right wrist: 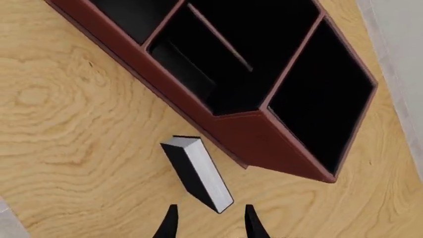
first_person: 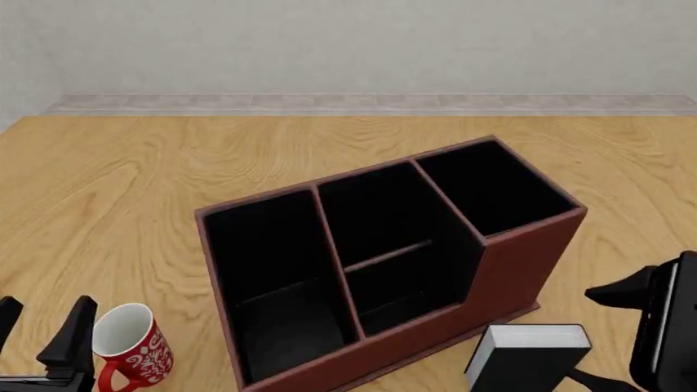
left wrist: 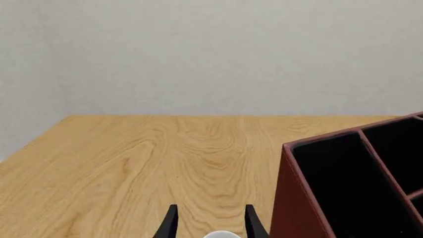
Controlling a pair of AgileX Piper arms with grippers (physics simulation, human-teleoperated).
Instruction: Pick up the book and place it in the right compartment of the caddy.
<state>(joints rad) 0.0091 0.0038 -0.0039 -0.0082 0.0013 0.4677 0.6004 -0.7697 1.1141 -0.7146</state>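
The right tool [right wrist: 208, 223] hangs open and empty just short of the book [right wrist: 198, 173], which stands on its edge on the bench [first_person: 130, 188] close beside the caddy's [first_person: 523, 261] front corner. Closing squarely across the covers should serve best, then lifting clear of the tall wall into the right compartment [first_person: 495, 188] beyond. The left tool [left wrist: 208, 225] idles open, holding nothing.
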